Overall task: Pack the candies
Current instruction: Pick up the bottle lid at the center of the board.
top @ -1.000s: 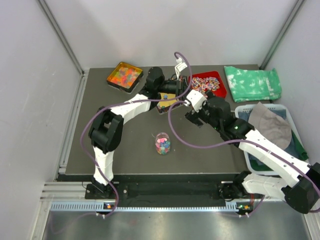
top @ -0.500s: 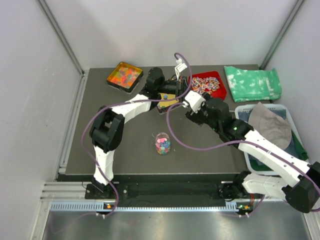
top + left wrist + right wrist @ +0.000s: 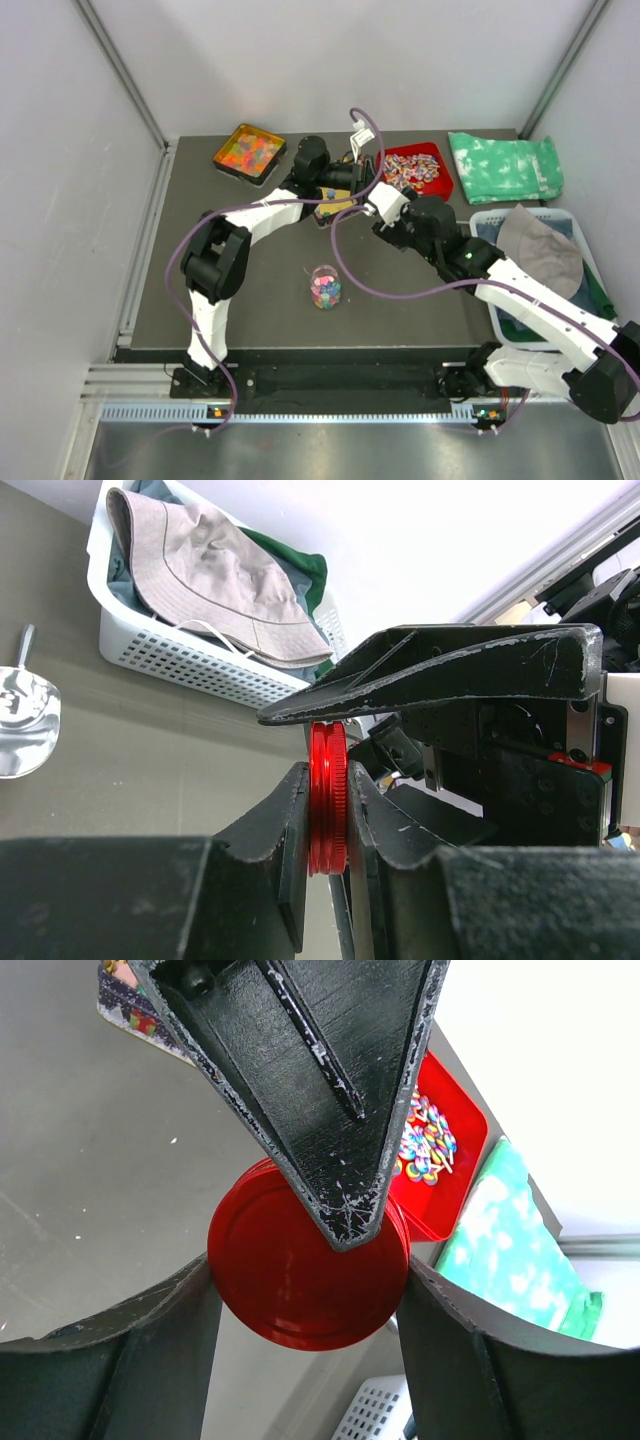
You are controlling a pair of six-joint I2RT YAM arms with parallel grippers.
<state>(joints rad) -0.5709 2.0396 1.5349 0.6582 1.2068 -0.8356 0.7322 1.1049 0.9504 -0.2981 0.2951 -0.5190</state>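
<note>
Candies [image 3: 325,292] sitting in open clear jar [image 3: 325,268], well apart from both my grippers, which are hovering beyond jar, on side away from arm bases. Showing as small mixed pink, blue, yellow balls. My left gripper [image 3: 328,780] clamping red lid [image 3: 290,1290] by its faces, on edge. My right gripper [image 3: 307,1265] pressing lid's rim from both sides.

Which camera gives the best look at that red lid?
The right wrist view: the red lid faces the camera, its round flat face showing between the fingers of the right gripper. The left wrist view shows only its rim, edge-on, pinched in the left gripper. In the top external view the grippers hide it.
</note>
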